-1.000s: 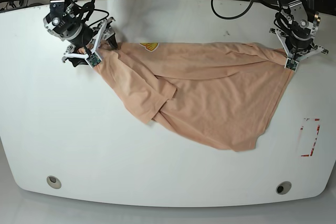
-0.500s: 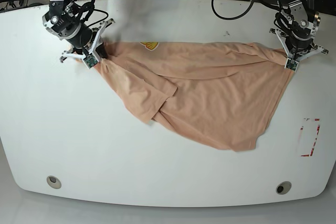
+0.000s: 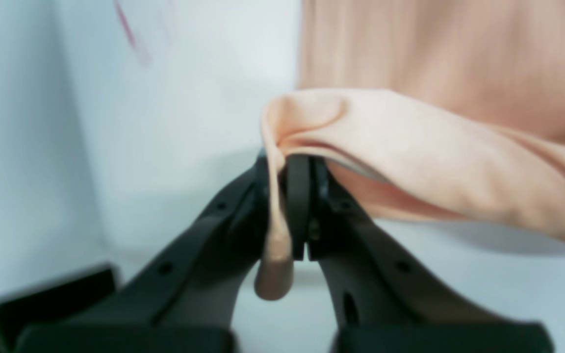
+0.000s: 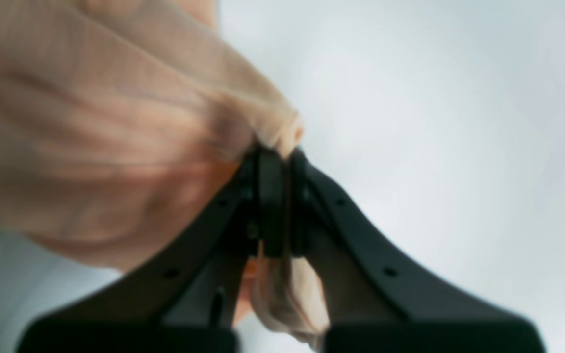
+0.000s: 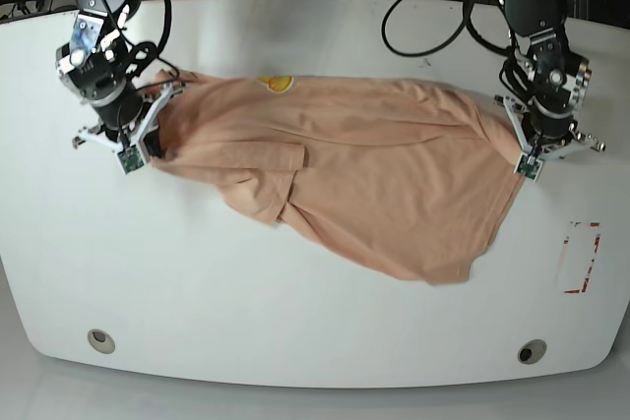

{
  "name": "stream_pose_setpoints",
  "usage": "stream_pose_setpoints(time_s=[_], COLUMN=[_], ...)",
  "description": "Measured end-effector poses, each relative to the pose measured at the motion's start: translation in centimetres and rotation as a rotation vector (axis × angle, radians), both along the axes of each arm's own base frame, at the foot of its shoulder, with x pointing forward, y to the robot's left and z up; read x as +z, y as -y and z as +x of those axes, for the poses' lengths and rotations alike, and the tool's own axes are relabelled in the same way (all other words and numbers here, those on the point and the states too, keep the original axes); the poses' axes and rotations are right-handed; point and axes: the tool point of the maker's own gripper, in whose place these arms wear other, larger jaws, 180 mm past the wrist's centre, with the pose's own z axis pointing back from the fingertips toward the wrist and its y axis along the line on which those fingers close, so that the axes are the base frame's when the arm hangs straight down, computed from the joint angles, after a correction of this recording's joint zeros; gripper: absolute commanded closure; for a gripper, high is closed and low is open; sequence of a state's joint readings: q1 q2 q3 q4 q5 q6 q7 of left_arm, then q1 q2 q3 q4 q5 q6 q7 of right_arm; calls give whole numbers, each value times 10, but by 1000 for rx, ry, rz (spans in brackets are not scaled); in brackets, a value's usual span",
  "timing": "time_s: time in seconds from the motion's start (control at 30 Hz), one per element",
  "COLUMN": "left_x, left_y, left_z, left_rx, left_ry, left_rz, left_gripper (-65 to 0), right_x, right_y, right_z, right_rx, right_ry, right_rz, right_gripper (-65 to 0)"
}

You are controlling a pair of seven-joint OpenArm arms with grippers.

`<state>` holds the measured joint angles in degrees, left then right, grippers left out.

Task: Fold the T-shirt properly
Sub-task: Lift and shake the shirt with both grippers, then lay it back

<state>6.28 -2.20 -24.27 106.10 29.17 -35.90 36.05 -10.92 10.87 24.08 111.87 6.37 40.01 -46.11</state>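
- In the left wrist view, your left pincer (image 3: 292, 215) is clamping shut on a fold of the T-shirt (image 3: 410, 147); a small tab of peach cloth is hanging down between the black fingers (image 3: 361, 255), and the rest is trailing off toward 3 o'clock and 1 o'clock over the white surface (image 3: 165, 122). A blurred red mark (image 3: 128, 29) is showing at 11 o'clock.
- In the right wrist view, your right pincer (image 4: 275, 206) is likewise pinching closed on the T-shirt (image 4: 91, 137), with a bunched corner poking out below the fingers (image 4: 361, 255). The cloth is bulging toward 10 o'clock; bare surface (image 4: 434, 122) is filling the 2 o'clock side.
- In the base view, you are holding the T-shirt (image 5: 374, 174) stretched across the surface (image 5: 295, 322) between both arms: the right pincer (image 5: 146, 150) is gripping it at 9 o'clock, the left pincer (image 5: 527, 159) at 3 o'clock. The hem is sagging toward 5 o'clock, one sleeve (image 5: 271, 189) is lying folded over the body, and a yellow print (image 5: 278, 84) is peeking out at the 12 o'clock edge. A red-marked rectangle (image 5: 581, 258) is lying at 4 o'clock, apart from the cloth.
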Motion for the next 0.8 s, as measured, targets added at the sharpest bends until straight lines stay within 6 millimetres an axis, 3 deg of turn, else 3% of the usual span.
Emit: stream_pose_setpoints(time_s=[0.23, 0.4, 0.53, 0.7, 0.8], left_x=[27, 83, 108, 138, 163], left_y=[16, 13, 5, 23, 30], left_z=[38, 80, 91, 112, 125], left_rx=[-2, 44, 89, 54, 44], left_ry=[25, 152, 170, 220, 269], left_rz=[92, 110, 166, 186, 187], left_gripper=[0, 0, 0, 0, 0], right_x=[46, 72, 101, 127, 146], right_y=[20, 34, 52, 68, 62], right_z=[47, 84, 110, 142, 160], right_rx=[-31, -61, -93, -104, -57], right_ry=[78, 100, 146, 165, 186], right_rz=[-73, -79, -94, -114, -138], right_gripper=[0, 0, 0, 0, 0])
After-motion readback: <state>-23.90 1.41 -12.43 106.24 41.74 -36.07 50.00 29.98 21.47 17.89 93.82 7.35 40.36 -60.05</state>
